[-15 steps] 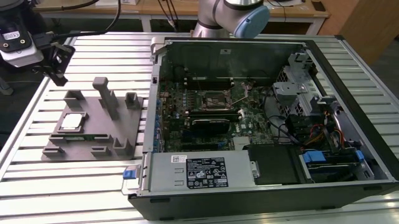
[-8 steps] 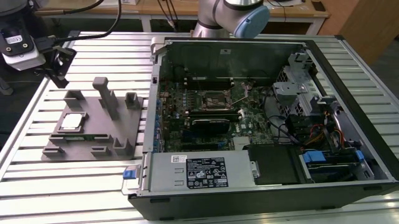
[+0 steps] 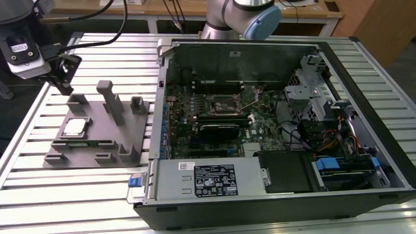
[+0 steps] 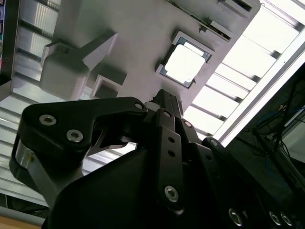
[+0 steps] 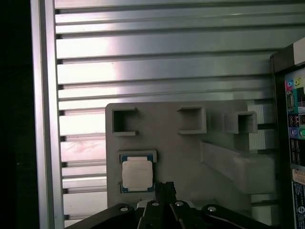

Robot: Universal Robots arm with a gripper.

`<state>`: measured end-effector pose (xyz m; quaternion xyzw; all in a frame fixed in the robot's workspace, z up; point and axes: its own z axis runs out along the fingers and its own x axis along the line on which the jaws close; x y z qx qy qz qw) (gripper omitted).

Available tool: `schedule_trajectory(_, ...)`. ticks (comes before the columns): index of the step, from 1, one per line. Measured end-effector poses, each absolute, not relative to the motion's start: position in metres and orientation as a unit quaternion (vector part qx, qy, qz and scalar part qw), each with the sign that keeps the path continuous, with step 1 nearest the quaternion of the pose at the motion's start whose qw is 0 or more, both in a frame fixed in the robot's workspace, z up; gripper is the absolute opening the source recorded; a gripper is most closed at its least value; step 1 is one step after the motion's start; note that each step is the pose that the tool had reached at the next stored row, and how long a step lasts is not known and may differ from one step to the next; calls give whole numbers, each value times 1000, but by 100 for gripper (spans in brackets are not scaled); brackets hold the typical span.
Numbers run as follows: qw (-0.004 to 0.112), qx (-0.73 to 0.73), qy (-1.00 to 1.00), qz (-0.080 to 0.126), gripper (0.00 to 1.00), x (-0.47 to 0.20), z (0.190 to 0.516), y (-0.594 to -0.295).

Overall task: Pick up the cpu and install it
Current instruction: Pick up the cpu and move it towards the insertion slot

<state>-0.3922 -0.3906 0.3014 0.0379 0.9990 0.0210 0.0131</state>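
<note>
Item under task: the small flat square cpu with a silvery-white metal top and darker thin rim (image 3: 75, 127) lies flat in a shallow square recess of the grey plastic fixture plate with upright blocks (image 3: 97, 132), on the exterior view's left. Both wrist views show it seated there (image 4: 185, 63) (image 5: 137, 174), the plate (image 4: 138, 43) (image 5: 176, 152) around it.

The black gripper (image 3: 67, 90) hangs above the plate, apart from the cpu and touching nothing. In both wrist views its tips (image 4: 164, 96) (image 5: 165, 186) appear clenched together and empty.

The plate rests on the ribbed aluminium surface (image 3: 78, 195). Just beside it, toward the exterior view's right, lies the open black computer case (image 3: 373, 126), its green motherboard exposed. The square black socket frame (image 3: 225, 103) sits near the board's middle, well apart from the cpu.
</note>
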Motion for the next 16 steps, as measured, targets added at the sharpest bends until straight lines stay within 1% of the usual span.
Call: schedule_trajectory(16, 13, 38, 999, 21, 11, -392, 284, -391)
